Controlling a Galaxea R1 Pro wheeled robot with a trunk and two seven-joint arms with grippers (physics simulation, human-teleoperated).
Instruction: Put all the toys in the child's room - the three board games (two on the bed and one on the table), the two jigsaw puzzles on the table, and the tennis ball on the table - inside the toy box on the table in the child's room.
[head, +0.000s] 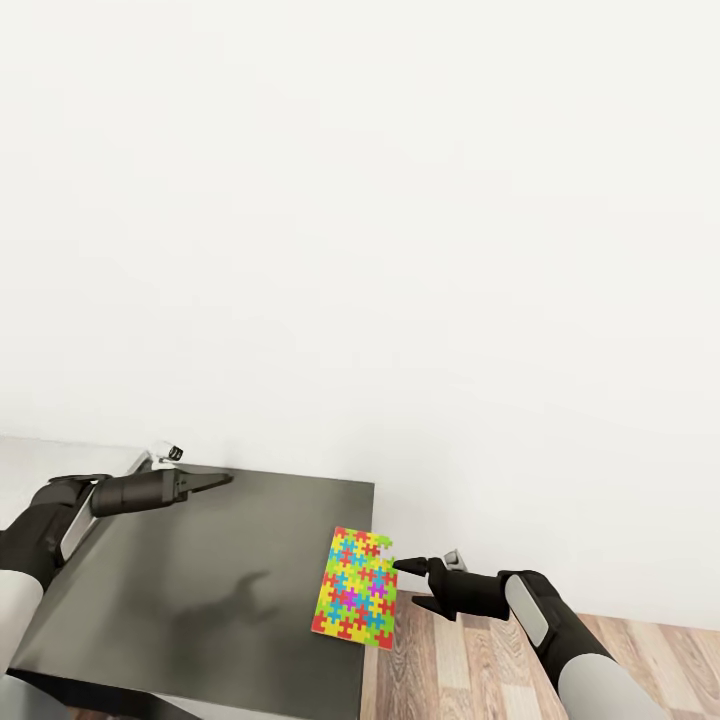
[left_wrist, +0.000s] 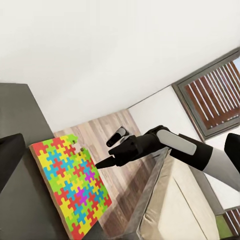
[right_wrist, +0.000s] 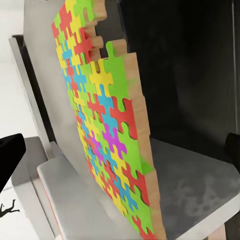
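Jigsaw puzzle (head: 356, 587) on dark side unit (head: 200, 590) is approached by the right gripper (head: 405, 566), jaws spread, nothing held; left gripper (head: 215, 481) appears open, empty; grasping is judged next

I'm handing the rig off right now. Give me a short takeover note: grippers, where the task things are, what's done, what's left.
Left gripper: held above the dark grey-topped surface, fingers apart, holding nothing.
Right gripper: at the right edge of the jigsaw puzzle, fingers look spread to either side of it in the right wrist view; no firm grasp visible.
The jigsaw puzzle lies at the right edge of the dark surface, partly overhanging the wood floor.
Toy box, board games, tennis ball and second puzzle are out of frame here.
Done: cannot confirm anything from these views.
Left: secure this puzzle, carry it to the toy box, then the remaining toys.
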